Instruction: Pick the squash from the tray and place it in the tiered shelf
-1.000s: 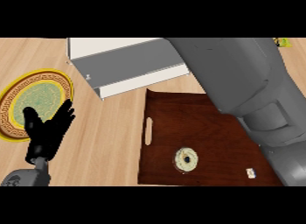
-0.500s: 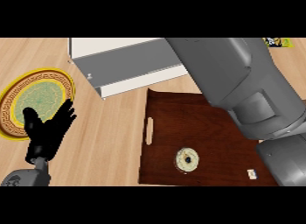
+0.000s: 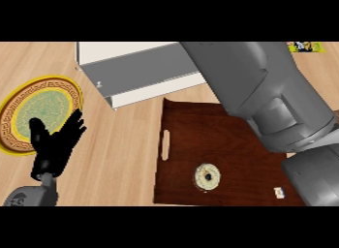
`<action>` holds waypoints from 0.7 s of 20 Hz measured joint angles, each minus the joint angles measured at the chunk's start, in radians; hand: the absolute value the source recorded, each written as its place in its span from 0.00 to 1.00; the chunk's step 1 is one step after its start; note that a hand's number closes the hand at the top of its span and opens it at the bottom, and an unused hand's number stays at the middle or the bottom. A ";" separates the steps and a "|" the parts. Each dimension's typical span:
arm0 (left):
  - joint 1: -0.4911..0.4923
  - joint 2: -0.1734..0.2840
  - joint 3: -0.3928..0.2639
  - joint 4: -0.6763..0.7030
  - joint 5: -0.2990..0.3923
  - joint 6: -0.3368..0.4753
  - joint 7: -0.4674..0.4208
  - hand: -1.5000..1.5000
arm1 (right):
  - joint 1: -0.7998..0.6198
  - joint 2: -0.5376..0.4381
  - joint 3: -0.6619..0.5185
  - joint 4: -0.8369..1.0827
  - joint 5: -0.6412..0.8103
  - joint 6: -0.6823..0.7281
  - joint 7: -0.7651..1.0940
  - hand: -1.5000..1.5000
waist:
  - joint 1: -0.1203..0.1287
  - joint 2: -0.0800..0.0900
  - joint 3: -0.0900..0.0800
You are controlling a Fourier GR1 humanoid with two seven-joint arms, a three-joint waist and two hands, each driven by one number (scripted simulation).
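left hand (image 3: pixel 54 147) open by plate (image 3: pixel 15 97) | tray (image 3: pixel 229 140) (right forearm (image 3: pixel 272 101) crosses it)

Patterned plate (image 3: pixel 40 104) at counter left (yellow rim); small yellow packet (image 3: pixel 305 46) top right.

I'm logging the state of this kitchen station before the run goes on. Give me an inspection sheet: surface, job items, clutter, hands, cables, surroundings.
Surface: light wooden counter.
Job's things: dark brown tray right of centre, a pale slot handle at its left side; white tiered shelf at the top centre. Squash: not seen; the right forearm covers much of the tray and shelf.
Clutter: round yellow-rimmed plate at left; small pale ring-shaped item and a tiny pale piece on the tray; yellow-green object at the top right edge.
Hands: left hand open, fingers up, resting beside the plate; right hand not in view.
Cables: nothing seen.
Surroundings: nothing seen beyond the counter.
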 measured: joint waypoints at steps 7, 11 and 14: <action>-0.001 -0.008 0.003 -0.007 -0.001 0.004 0.014 0.50 | -0.015 -0.004 -0.126 0.005 -0.090 -0.108 0.039 0.00 | 0.000 0.000 0.001; 0.003 -0.013 -0.001 -0.017 -0.008 0.009 0.015 0.50 | -0.027 -0.008 -0.207 -0.010 -0.162 -0.134 0.040 0.00 | 0.000 -0.002 0.000; 0.006 -0.010 0.001 -0.021 -0.007 0.005 0.021 0.50 | -0.019 -0.007 -0.263 -0.025 -0.216 -0.157 0.017 0.00 | -0.002 -0.002 0.000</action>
